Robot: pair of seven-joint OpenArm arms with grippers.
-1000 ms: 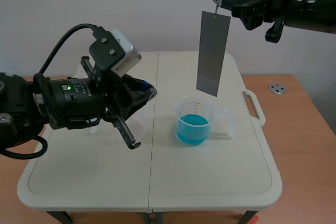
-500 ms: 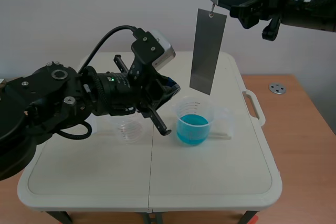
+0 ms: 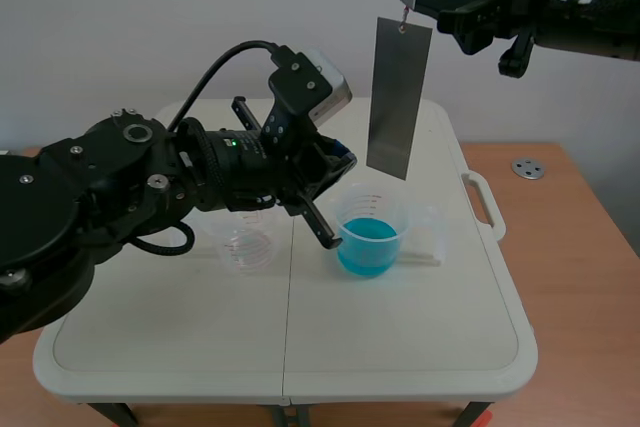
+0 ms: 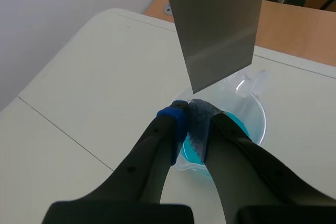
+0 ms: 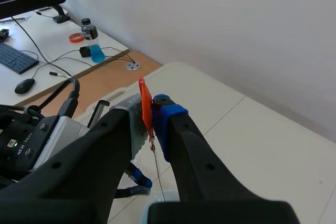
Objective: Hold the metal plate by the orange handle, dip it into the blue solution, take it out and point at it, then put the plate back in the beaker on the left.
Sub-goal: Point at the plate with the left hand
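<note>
Right gripper [image 5: 151, 109] clenched on orange handle [image 5: 145, 103]; plate [image 3: 398, 99] hangs from it, high, clear of the liquid, over right beaker [image 3: 372, 202]; that one part-filled with blue solution [image 3: 368, 247]; left beaker [image 3: 247, 245] clear, looks empty, partly hidden by left arm; left gripper [image 4: 189, 114] closed on nothing, tips just under plate's lower edge; both beakers on table [image 3: 400, 347].

I view a flat grey metal plate [image 3: 398, 97], smooth and dull-sheened; a clear glossy plastic beaker [image 3: 402, 219]; a matt cream worktop [image 3: 400, 327].
</note>
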